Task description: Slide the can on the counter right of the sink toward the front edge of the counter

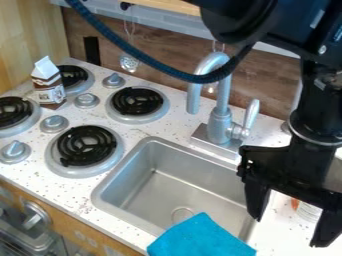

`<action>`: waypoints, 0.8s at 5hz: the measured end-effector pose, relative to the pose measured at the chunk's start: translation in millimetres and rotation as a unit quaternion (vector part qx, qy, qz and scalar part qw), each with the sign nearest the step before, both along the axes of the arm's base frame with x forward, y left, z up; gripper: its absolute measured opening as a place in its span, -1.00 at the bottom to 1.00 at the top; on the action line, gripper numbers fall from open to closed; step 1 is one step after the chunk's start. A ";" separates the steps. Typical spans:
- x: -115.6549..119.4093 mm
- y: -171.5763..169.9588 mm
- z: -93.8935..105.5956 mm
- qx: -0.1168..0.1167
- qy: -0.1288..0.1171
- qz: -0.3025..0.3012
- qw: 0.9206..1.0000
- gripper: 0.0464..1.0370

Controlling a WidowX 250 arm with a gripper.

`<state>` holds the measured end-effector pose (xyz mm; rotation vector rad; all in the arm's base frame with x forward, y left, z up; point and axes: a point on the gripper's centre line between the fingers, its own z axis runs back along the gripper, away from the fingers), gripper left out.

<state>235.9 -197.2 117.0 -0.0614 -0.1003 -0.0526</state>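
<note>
While 1 open, empty gripper (288, 231) hangs near 1 blue cloth (200, 239), 4 burners (85, 145) lie beside 1 sink (175, 189).

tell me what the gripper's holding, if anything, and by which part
Nothing is held: the gripper is open, its fingers spread wide, with the counter showing between their tips.

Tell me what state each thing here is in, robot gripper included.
Robot gripper: open, fingers apart.
Blue cloth: draped over the sink's near edge.
Carton: standing upright, top folded shut.
Burners: dark, not glowing.
Faucet: no running water visible; lever pointing up.
Slotted spoon: hanging.
</note>
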 end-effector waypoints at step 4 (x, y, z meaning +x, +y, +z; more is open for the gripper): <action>85.4 -21.4 -26.7 0.006 -0.006 0.003 1.000 0.92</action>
